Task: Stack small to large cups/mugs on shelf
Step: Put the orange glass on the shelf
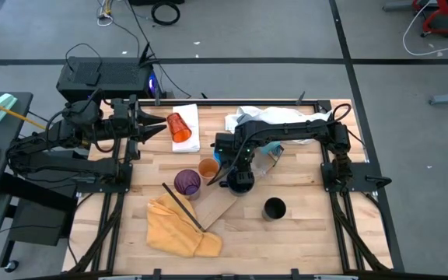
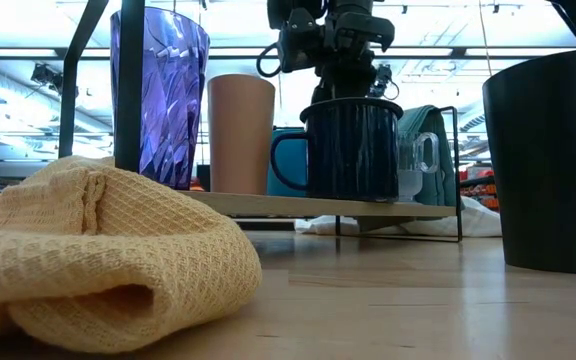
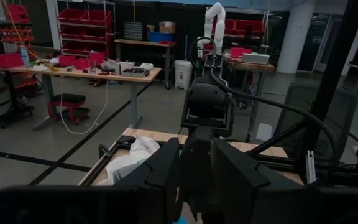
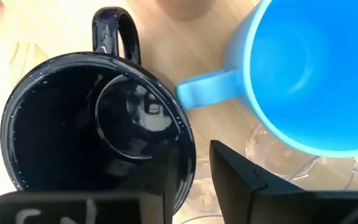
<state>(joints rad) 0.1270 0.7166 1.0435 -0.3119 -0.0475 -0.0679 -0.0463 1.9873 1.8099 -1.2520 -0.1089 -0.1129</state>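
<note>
From above, the right end effector (image 1: 239,176) sits over the dark bluish cup (image 1: 241,183) on the pale wood shelf (image 1: 218,207); lift straight clear. At table level, glossy enamel beside ribbed purple plastic (image 2: 158,92). Wrist view: fingers parted astride the rim. Left end effector (image 1: 159,124) waits, partly open, empty.

Bright overhead strip lights w/ glare in low view; near yellow cloth (image 2: 88,250) mostly sharp.
</note>
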